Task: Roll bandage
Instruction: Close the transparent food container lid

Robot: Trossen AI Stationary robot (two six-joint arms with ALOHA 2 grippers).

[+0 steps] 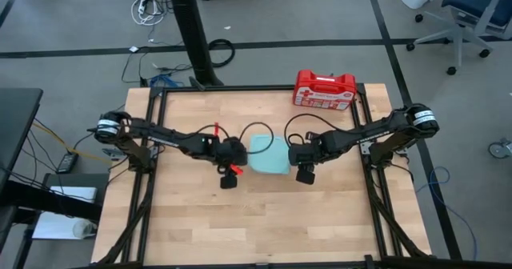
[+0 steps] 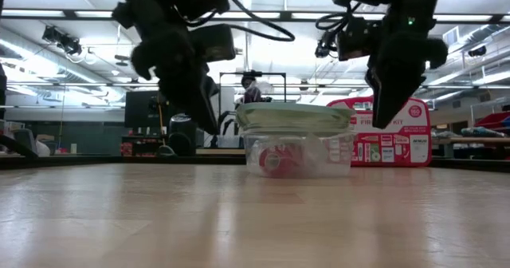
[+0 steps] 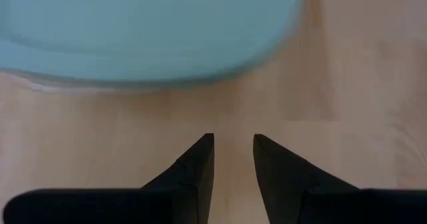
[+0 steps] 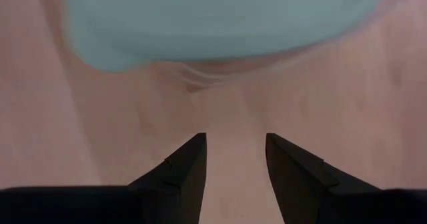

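A clear tub [image 2: 296,152] with a pale teal lid [image 1: 269,154] stands on its base in the middle of the wooden table. Through its clear wall the red bandage [image 2: 279,159] shows, lying inside on the bottom. My left gripper [image 1: 230,177] hangs just left of the tub, above the table. In its wrist view the fingers are open [image 3: 233,144] over bare wood, the lid [image 3: 147,31] just beyond them. My right gripper [image 1: 305,174] hangs just right of the tub, also open [image 4: 235,144], with nothing between its fingers and the lid [image 4: 220,24] ahead.
A red hard first-aid case [image 1: 324,90] stands at the table's far edge, right of centre, behind the tub in the low view [image 2: 394,132]. Black frame rails [image 1: 152,181] run along the table's sides. Bare wood [image 1: 256,221] stretches toward the near edge.
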